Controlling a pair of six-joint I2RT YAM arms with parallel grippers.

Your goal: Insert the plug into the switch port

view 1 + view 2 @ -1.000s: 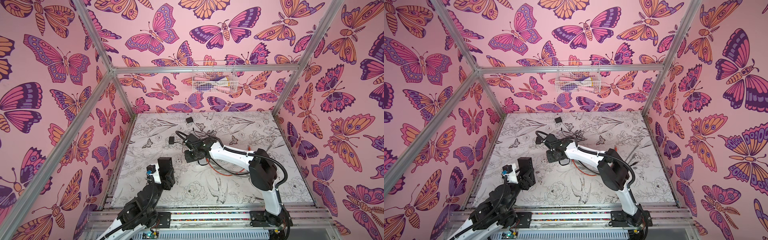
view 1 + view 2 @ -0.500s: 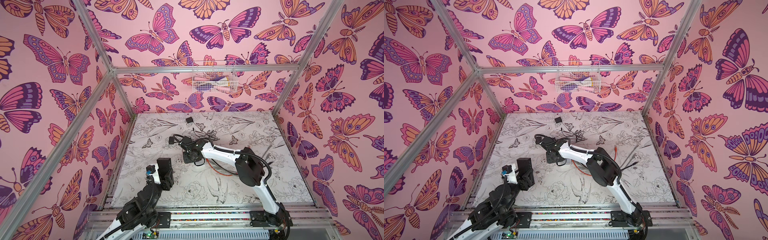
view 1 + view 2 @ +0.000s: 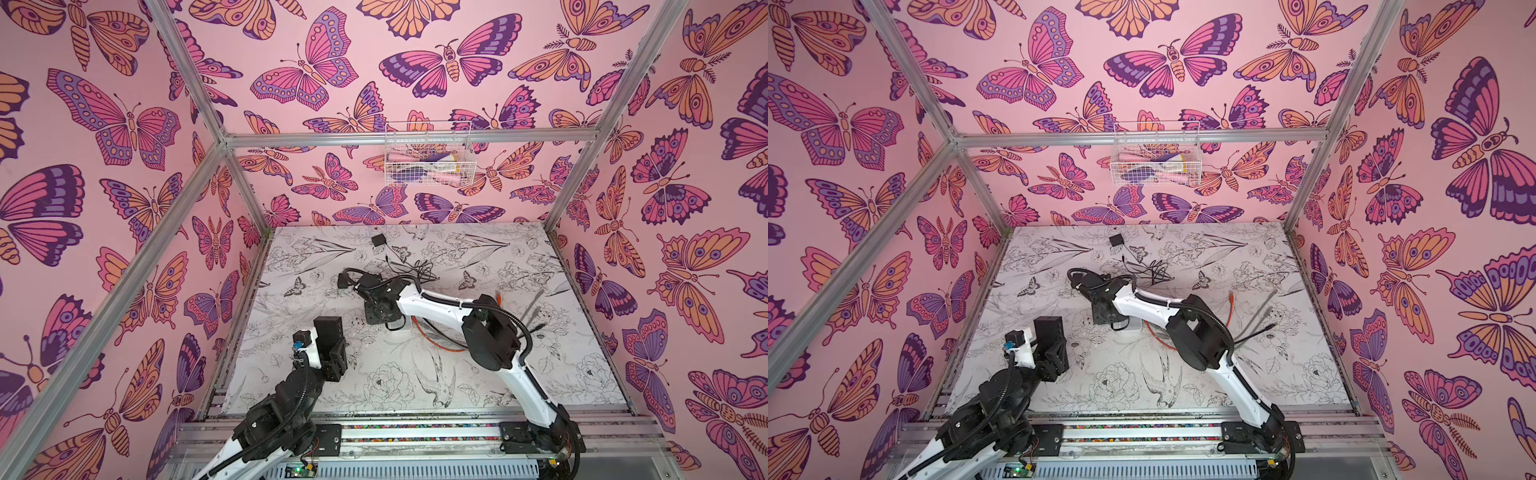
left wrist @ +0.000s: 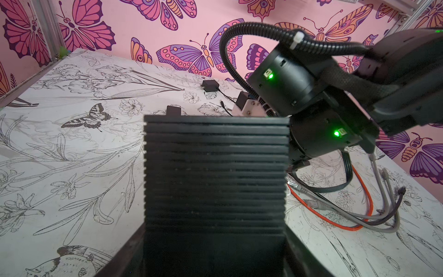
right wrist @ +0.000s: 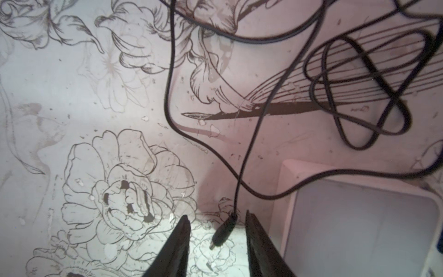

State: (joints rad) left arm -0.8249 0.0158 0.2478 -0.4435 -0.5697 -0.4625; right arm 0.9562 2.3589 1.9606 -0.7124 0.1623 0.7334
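Note:
In the right wrist view a black barrel plug point(image 5: 221, 233) on a thin black cable point(image 5: 239, 167) lies on the table between the fingers of my right gripper point(image 5: 216, 215). Its jaws are open, with a gap on each side of the plug. In both top views that gripper point(image 3: 380, 309) points down at mid-table. My left gripper point(image 4: 213, 239) is shut on a black ribbed box point(image 4: 215, 167), seemingly the switch, and holds it upright point(image 3: 328, 332) near the front left. No port shows on it.
A white flat box point(image 5: 359, 227) lies right beside the plug. The cable coils point(image 5: 359, 96) toward a black power adapter point(image 3: 378, 240) at the back. Orange point(image 4: 364, 199) and grey point(image 4: 388, 191) network cables lie right of centre. A wire basket point(image 3: 428, 156) hangs on the back wall.
The right arm's elbow has swung to the left while its gripper stayed low over the same spot at mid-table. The left arm and its box have not moved.

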